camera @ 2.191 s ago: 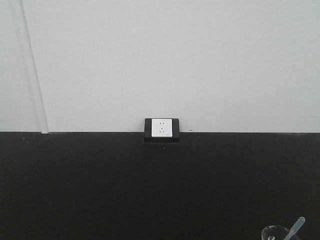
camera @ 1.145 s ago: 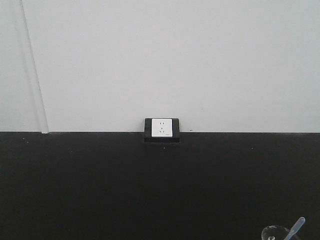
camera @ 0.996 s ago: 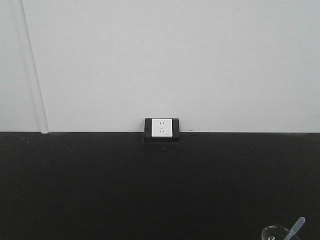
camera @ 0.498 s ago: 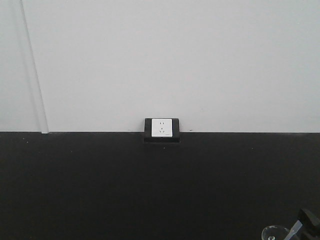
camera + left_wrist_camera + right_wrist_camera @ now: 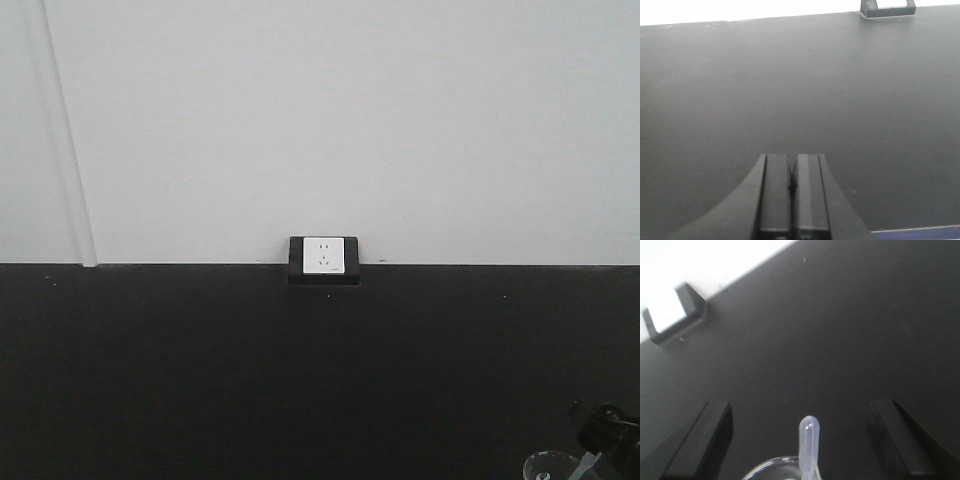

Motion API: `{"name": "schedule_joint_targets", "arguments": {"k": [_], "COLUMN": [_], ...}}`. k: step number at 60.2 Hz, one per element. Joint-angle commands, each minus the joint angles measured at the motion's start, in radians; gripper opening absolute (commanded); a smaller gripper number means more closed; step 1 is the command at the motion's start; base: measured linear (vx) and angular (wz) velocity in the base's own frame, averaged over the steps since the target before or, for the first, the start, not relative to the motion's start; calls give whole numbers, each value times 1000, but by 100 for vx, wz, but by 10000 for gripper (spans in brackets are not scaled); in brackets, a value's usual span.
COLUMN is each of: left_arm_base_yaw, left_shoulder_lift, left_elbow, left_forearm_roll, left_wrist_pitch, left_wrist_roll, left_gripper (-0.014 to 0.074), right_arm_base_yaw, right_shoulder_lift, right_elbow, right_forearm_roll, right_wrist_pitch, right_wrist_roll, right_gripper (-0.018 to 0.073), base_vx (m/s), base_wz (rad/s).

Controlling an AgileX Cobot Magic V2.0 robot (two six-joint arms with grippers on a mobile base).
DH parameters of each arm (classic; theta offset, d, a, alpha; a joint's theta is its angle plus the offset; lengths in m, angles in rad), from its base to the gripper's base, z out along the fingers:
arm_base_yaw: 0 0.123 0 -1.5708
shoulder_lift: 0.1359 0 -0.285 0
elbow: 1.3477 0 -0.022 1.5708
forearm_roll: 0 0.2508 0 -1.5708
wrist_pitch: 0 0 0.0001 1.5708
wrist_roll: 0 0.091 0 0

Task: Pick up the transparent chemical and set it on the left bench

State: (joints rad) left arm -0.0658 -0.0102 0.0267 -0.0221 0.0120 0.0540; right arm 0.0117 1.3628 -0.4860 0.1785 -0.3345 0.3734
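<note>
- L claw (image 5: 792, 167): fingers pressed together, nothing held, hangs over the black bench top (image 5: 840, 90). No part in the grab.
- Beaker (image 5: 771, 466): clear glass, only the rim shows in R wrist view, cut off by the frame bottom. Clear plastic dropper (image 5: 808, 437) sticks up from it. In front view it sits on the bench top at the lower R corner.
- R claw (image 5: 800, 412): fingers wide apart, one each side of the beaker, no contact visible, empty.
- Progress: early, approach stage by my read. Grab not done yet; lift, carry and put-down on left bench all remain. Can't tell which bench is the left one.
- Surface: matte black, a few pale specks.
- Room: vertical seam (image 5: 70, 150) at L of the plain pale wall (image 5: 400, 120); white outlet (image 5: 323, 258) in black housing at mid, where wall meets bench.
</note>
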Motion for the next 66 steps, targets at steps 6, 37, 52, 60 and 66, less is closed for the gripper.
{"name": "schedule_joint_targets", "arguments": {"k": [6, 37, 52, 60, 66], "left_arm_base_yaw": [-2, -2, -2, -2, -2], "left_shoulder_lift": [-19, -19, -19, -19, -19], "left_elbow": [16, 16, 16, 16, 16], "left_forearm_roll": [-1, -1, -1, -1, -1], "left_wrist_pitch": [-78, -78, -78, -78, -78], "left_wrist_roll": [-8, -8, -8, -8, -8], "left_gripper": [-3, -3, -3, -3, -3], "right_arm_base_yaw": [-5, -5, -5, -5, -3], "right_shoulder_lift": [74, 110, 23, -115, -229], "right_elbow": [-73, -74, -74, -74, -73], "right_forearm_roll": [-26, -81, -228, -342, -446], "right_wrist_pitch": [-73, -160, -249, -224, -134], "right_wrist_roll": [6, 9, -43, -98, -111], "right_gripper": [566, -13, -4, -4, -4], "base_vx": [0, 0, 0, 0, 0], "base_wz": [0, 0, 0, 0, 0]}}
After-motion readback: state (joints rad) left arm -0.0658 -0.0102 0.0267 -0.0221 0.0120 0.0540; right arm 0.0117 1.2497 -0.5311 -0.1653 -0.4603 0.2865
